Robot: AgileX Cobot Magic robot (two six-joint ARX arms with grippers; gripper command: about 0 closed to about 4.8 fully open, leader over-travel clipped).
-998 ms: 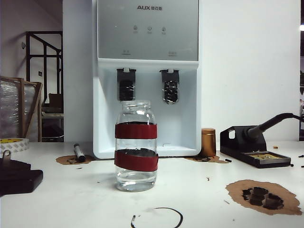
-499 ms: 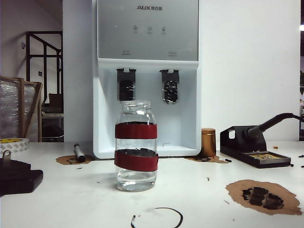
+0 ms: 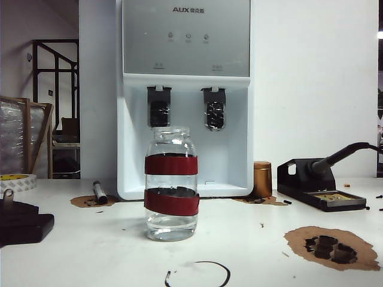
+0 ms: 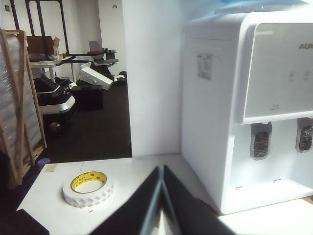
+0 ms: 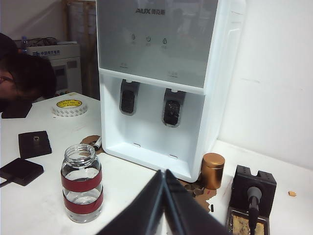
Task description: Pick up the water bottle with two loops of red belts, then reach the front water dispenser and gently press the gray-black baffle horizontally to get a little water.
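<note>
The water bottle (image 3: pixel 172 182) stands upright on the desk (image 3: pixel 90 251), in front of the water dispenser (image 3: pixel 185 98) — a little water (image 3: pixel 171 226) in its base. The left end effector (image 4: pixel 161 172) and right end effector (image 5: pixel 164 175) are both clenched, empty — the bottle at ten o'clock of the right one.

The water bottle (image 3: pixel 172 183), a clear wide-mouthed jar wearing two dark red bands, is standing upright and open on the white table, near and slightly left of centre. A shallow layer of water (image 3: pixel 171 226) is sitting in its base. The white water dispenser (image 3: pixel 185 98) is standing behind it, two gray-black baffles (image 3: pixel 159 106) hanging in its bay.
</note>
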